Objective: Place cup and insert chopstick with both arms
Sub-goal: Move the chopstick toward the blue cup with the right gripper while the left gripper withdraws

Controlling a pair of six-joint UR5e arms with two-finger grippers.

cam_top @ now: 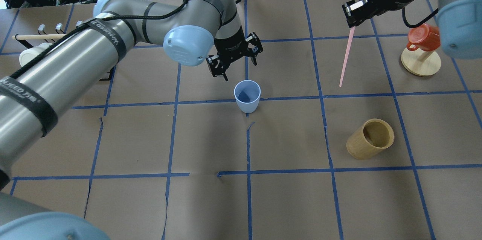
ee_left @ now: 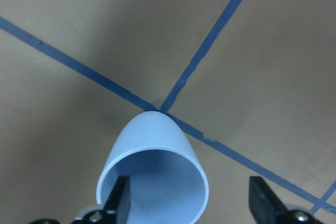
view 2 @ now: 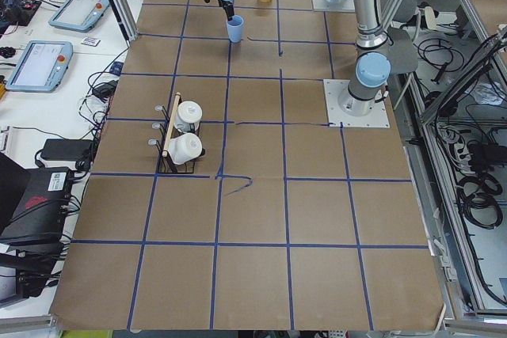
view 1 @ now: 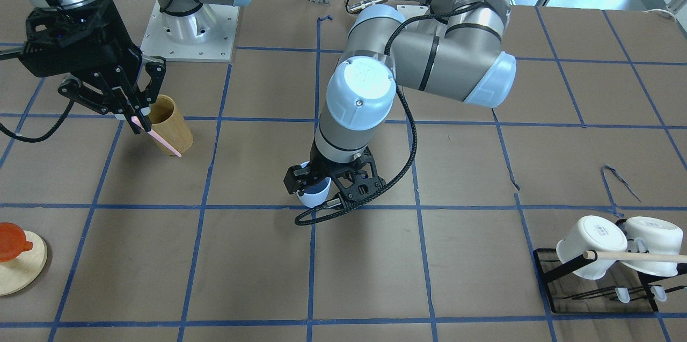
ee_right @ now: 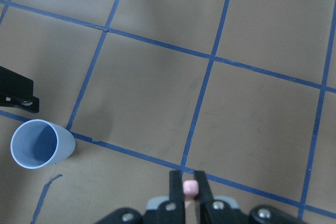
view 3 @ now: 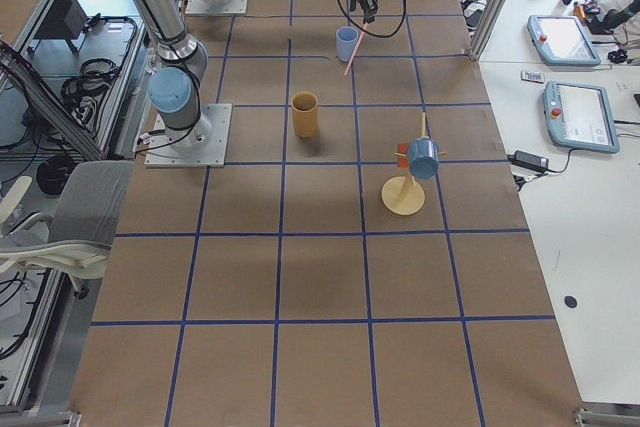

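Observation:
The light-blue cup stands upright on a blue tape crossing near the table's middle. It also shows in the front view, the left wrist view and the right wrist view. My left gripper is open and hovers just above and beyond the cup, not touching it; its fingers are above and behind the rim. My right gripper is shut on a pink chopstick and holds it high at the far right, hanging down. In the front view the chopstick crosses in front of the bamboo cylinder.
A tan bamboo cylinder stands on my right side. A red mug sits on a round wooden stand at the far right. White mugs and a wooden rod are on a black rack at the far left.

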